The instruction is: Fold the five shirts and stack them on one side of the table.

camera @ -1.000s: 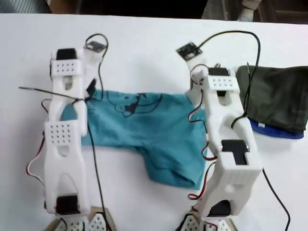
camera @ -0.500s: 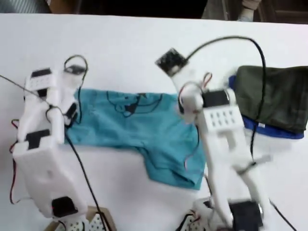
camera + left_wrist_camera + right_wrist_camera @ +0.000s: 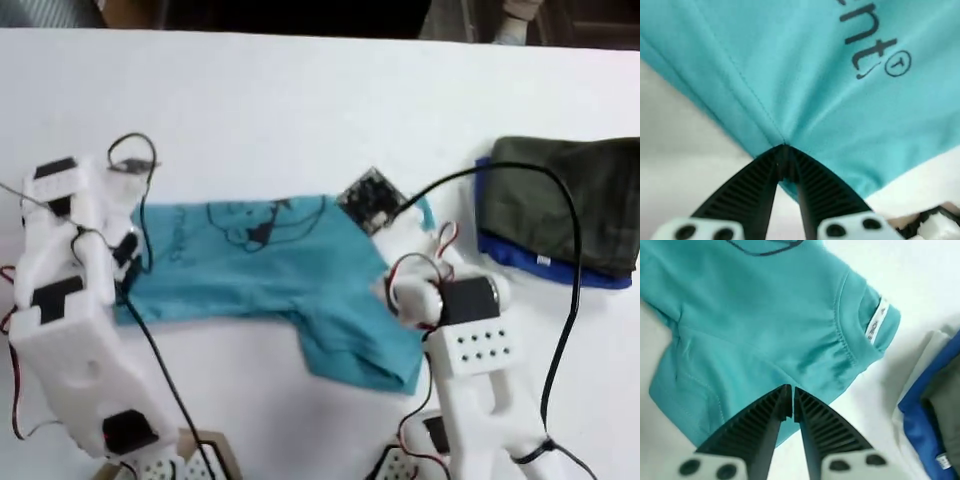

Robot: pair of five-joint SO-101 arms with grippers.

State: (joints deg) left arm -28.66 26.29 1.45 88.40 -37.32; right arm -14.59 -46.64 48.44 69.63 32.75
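Left hand [image 3: 785,156] and right hand [image 3: 791,399], only the left one clenched on the teal printed shirt [image 3: 260,265], have drawn back, likely starting your fold.

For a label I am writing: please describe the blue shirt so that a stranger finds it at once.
On the white table, look to the side with the folded stack, away from the spread teal shirt. The blue shirt lies in the middle, under the dark green shirt, only its bright edge showing.
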